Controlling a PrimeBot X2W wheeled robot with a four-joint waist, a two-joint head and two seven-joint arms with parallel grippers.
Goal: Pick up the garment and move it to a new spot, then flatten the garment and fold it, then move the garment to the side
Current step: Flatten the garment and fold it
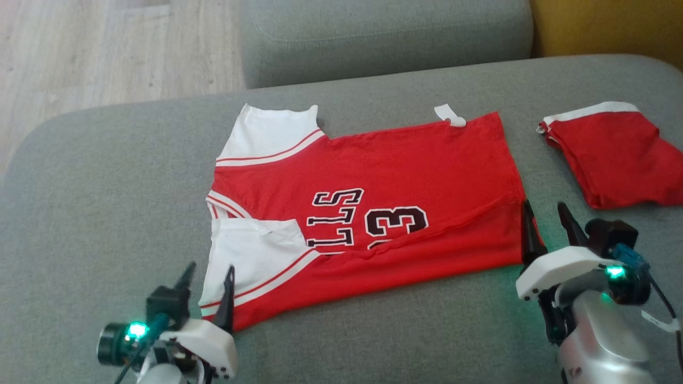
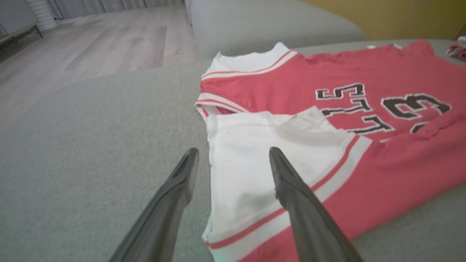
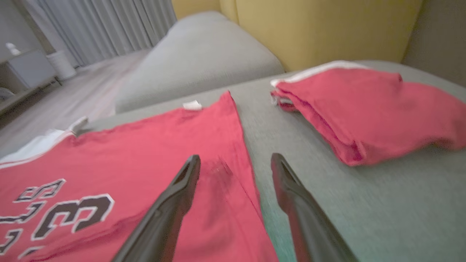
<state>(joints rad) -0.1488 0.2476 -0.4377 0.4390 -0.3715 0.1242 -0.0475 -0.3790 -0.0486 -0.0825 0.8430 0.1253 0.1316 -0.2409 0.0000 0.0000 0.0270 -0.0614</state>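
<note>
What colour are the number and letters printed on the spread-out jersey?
Black with a white outline, on the red jersey. The head view shows it best.

The jersey (image 1: 405, 165) is matt red knit cloth; the sofa cushion (image 1: 106, 202) is coarse grey weave; the floor (image 1: 106, 48) is pale wood.

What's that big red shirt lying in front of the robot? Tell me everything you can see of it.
The jersey is soft-looking red fabric with white shoulder panels, red-and-white striped trim and black, white-edged lettering and numerals. It lies spread flat on the grey cushion, its near long edge folded up over part of the print. A small white tag sticks out at its far edge. The open left claw straddles its shoulder end, the open right claw its hem corner.
</note>
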